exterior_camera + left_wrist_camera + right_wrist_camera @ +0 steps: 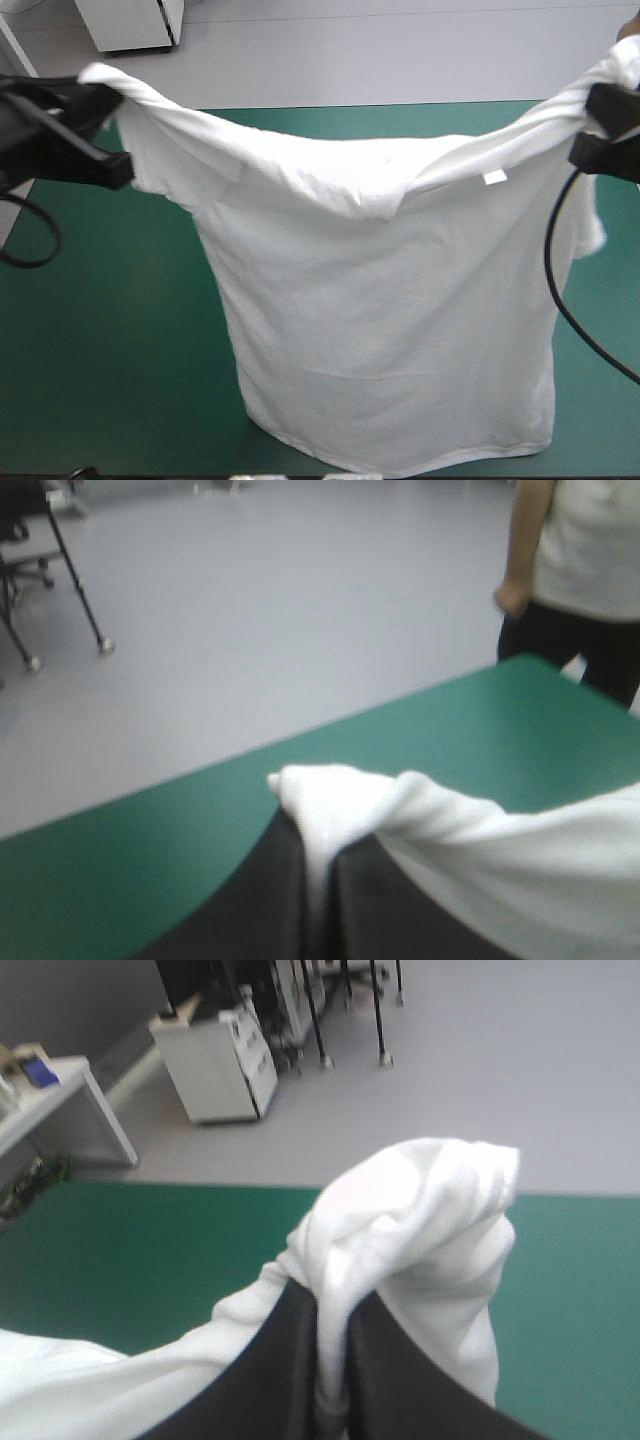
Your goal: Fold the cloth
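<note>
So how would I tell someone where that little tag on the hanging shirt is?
Over the teal-green table, the white T-shirt hangs stretched between the left pincer and the right pincer. Follow its sagging top edge toward the right pincer: the tag sits just below that edge. It is a small, crisp, brighter rectangle on otherwise wrinkled cloth.

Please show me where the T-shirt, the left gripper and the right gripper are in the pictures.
T-shirt (pixel 390 330): high view, middle of its lifted body.
left gripper (pixel 318 842): left wrist view, midway between its fingertips.
right gripper (pixel 334 1308): right wrist view, midway between its fingertips.
</note>
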You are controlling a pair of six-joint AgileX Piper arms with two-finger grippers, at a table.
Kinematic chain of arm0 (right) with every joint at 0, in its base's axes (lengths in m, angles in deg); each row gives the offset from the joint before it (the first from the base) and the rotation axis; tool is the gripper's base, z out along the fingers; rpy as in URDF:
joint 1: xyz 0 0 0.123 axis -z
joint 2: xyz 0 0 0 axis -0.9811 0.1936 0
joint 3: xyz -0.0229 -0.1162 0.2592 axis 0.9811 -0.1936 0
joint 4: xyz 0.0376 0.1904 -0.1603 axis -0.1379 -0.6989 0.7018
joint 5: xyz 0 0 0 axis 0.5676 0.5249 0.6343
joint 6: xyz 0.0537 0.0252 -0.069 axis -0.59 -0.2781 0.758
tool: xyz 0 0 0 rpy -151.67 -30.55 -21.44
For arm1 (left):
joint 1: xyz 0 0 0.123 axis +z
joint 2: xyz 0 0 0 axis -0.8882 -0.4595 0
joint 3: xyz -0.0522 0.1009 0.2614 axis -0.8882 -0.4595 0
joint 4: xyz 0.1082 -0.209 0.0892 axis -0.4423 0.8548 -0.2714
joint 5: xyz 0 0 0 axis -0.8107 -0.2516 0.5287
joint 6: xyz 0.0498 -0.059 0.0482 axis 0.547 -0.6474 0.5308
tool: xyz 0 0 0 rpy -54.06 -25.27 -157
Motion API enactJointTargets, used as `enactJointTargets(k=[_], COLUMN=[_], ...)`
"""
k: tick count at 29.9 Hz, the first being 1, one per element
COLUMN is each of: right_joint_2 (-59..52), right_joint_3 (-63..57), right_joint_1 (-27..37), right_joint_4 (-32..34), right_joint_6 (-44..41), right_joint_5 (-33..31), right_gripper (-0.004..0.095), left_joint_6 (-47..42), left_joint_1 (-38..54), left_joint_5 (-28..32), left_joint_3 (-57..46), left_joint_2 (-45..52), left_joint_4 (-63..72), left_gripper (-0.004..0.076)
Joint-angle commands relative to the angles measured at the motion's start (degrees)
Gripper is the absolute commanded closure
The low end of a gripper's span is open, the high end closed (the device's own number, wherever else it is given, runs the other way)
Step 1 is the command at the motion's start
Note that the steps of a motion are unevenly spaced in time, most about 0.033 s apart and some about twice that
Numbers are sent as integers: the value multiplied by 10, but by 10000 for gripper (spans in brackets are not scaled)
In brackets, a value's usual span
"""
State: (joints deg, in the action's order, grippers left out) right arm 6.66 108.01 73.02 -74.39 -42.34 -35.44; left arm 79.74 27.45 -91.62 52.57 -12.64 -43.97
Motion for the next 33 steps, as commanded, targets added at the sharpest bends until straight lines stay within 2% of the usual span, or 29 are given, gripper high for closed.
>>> enactJointTargets(k=[1, 5, 9, 13, 21, 27, 31, 33], right_joint_2=[4, 20, 64, 127, 273, 375, 412, 419], right_joint_3=[-87, -198, -260, -268, -268, -268, -268, -268], right_joint_1=[0, 0, 0, 0, 0, 0, 0, 0], right_joint_4=[5, 5, 5, 5, 17, 16, 18, 18], right_joint_6=[1, 4, 14, 25, 18, 17, 17, 34], right_joint_5=[20, 98, 158, 193, 323, 352, 367, 363], right_gripper=[923, 925, 925, 925, 925, 925, 923, 864], left_joint_6=[-20, -69, -77, -77, -89, -93, -93, -90], left_joint_1=[1, 1, 26, 77, 141, 173, 183, 183], left_joint_5=[-15, 48, 112, 157, 247, 281, 329, 335], left_joint_3=[-91, -184, -206, -205, -202, -176, -172, -171], left_joint_2=[-14, -49, -116, -186, -306, -387, -420, -429], left_joint_4=[-57, -125, -134, -84, -56, -26, -6, -7], left_gripper=[734, 734, 734, 734, 734, 734, 733, 727])
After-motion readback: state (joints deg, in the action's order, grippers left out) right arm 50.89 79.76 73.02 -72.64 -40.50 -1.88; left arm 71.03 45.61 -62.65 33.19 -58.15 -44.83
